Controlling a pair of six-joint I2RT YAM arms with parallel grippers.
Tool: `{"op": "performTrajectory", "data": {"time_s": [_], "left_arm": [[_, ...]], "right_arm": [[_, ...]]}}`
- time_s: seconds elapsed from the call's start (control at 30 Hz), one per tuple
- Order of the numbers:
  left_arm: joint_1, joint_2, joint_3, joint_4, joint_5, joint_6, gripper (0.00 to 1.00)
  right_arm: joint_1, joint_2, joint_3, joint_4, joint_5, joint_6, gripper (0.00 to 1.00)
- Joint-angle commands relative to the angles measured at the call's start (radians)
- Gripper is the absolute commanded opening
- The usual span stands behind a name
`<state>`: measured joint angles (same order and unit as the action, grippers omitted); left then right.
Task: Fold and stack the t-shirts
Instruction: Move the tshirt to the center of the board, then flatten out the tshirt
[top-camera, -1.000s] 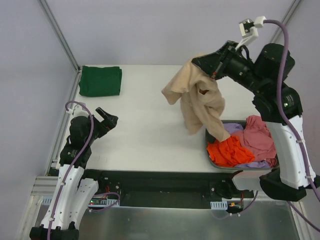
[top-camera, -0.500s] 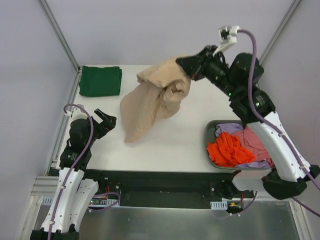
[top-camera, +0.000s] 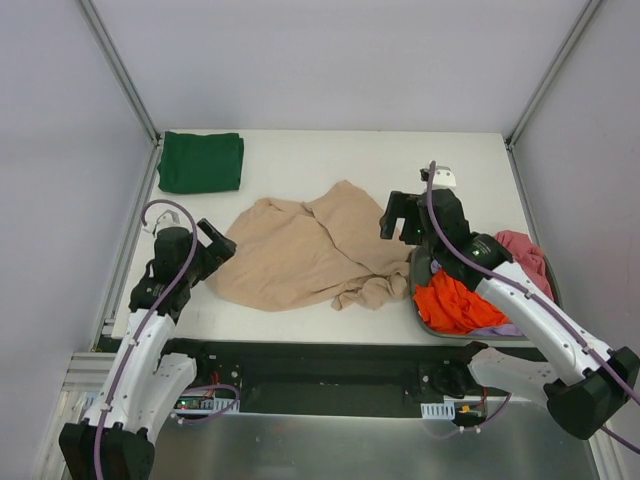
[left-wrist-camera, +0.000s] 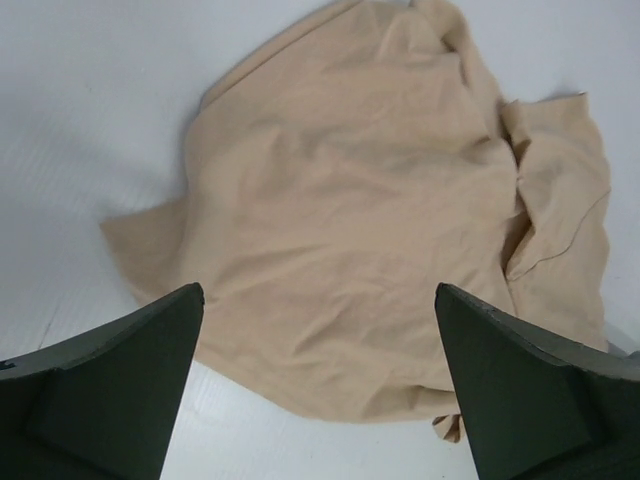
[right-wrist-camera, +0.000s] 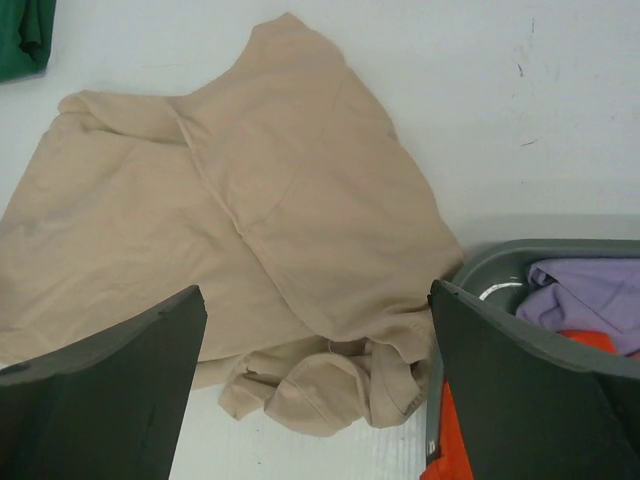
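The left gripper had its fingers spread wide and held nothing; it hung far from the tub, over the edge of the beige shirt that lay farthest from the tub. The right gripper was also wide open and empty, poised just beside the tub's rim above the near end of the same shirt, with no cloth between its fingers. The beige shirt lay rumpled and unfolded on the table, its long axis running straight away from the tub, and its bunched, rolled end lay against the tub's outer wall. Whether its collar faced toward or away from the tub could not be told. Inside the tub sat an orange-red shirt, a lilac one beside it, and a pink one draped over the tub's far rim. A green shirt, folded flat into a rectangle, lay well apart from the tub at the table's opposite back corner.
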<state>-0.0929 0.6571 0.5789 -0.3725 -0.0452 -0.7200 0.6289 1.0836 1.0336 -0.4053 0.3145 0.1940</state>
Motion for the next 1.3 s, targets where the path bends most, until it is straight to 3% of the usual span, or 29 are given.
{"op": "performTrajectory", "data": {"time_s": [0.0, 0.17, 0.37, 0.5, 0.67, 0.73, 0.83, 0.93, 0.97, 1.1, 1.27], "left_arm": [[-0.007, 0.065, 0.007, -0.086, 0.025, -0.056, 0.99], [-0.007, 0.099, -0.039, -0.184, -0.091, -0.101, 0.99], [-0.005, 0.2, -0.094, -0.213, -0.133, -0.142, 0.98], [-0.005, 0.262, -0.077, -0.195, -0.124, -0.139, 0.84], [-0.005, 0.326, -0.073, -0.134, -0.12, -0.127, 0.74], [-0.005, 0.361, -0.064, -0.112, -0.124, -0.102, 0.58], [-0.005, 0.42, -0.04, -0.1, -0.114, -0.09, 0.47], [-0.005, 0.472, -0.022, -0.088, -0.124, -0.09, 0.24], [-0.005, 0.483, -0.017, -0.083, -0.122, -0.088, 0.0], [-0.005, 0.495, -0.017, -0.068, -0.128, -0.082, 0.0], [-0.007, 0.438, -0.048, -0.059, -0.147, -0.094, 0.0]], "right_arm": [[0.003, -0.086, -0.059, 0.017, 0.025, -0.01, 0.96], [0.028, -0.129, -0.154, 0.019, -0.063, -0.001, 0.96], [0.074, -0.192, -0.285, 0.095, -0.067, -0.017, 0.96], [0.077, -0.243, -0.369, 0.161, -0.123, -0.062, 0.96], [0.084, -0.289, -0.432, 0.194, -0.193, -0.09, 0.96], [0.092, -0.307, -0.445, 0.191, -0.263, -0.108, 0.96], [0.113, -0.339, -0.472, 0.198, -0.354, -0.117, 0.96], [0.147, -0.363, -0.501, 0.194, -0.405, -0.136, 0.97], [0.169, -0.363, -0.506, 0.189, -0.413, -0.139, 0.98], [0.291, -0.295, -0.491, 0.152, -0.381, -0.131, 0.97], [0.46, -0.089, -0.417, 0.183, -0.192, -0.062, 0.93]]}}
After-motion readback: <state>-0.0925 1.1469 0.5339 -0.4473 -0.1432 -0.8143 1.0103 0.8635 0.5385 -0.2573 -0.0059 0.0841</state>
